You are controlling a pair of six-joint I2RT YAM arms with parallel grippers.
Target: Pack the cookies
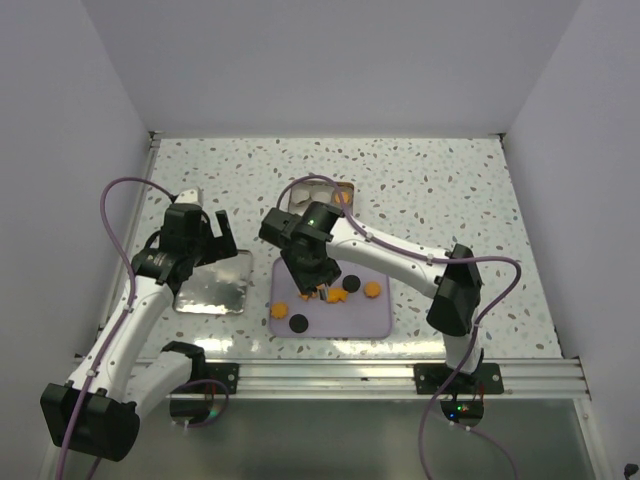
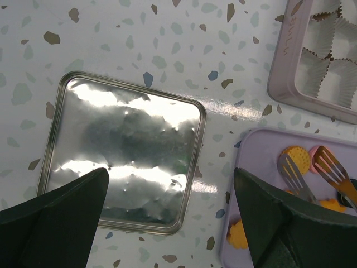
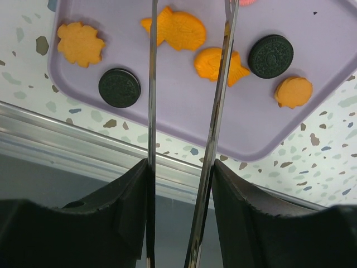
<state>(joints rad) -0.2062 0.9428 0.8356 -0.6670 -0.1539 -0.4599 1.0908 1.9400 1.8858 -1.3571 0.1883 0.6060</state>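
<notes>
Right gripper [image 3: 181,167] is clenching a pair of metal tongs [image 3: 152,84]. The blades are standing slightly apart with a narrow gap between them. The slotted tips are hovering over the far part of the lavender tray [image 3: 312,33]; cannot tell whether they are touching anything.

Left gripper [image 2: 173,223] is hanging released, jaws spread wide and gripping nothing, above the square metal lid [image 2: 122,145].

Cookies [image 3: 175,28] are lying flat on the tray, apart from one another. They are orange fish, flower and round shapes, two black rounds, and one pink by the tong tips.

The tin [image 2: 279,72] with white paper cups is sitting just beyond the tray.
</notes>
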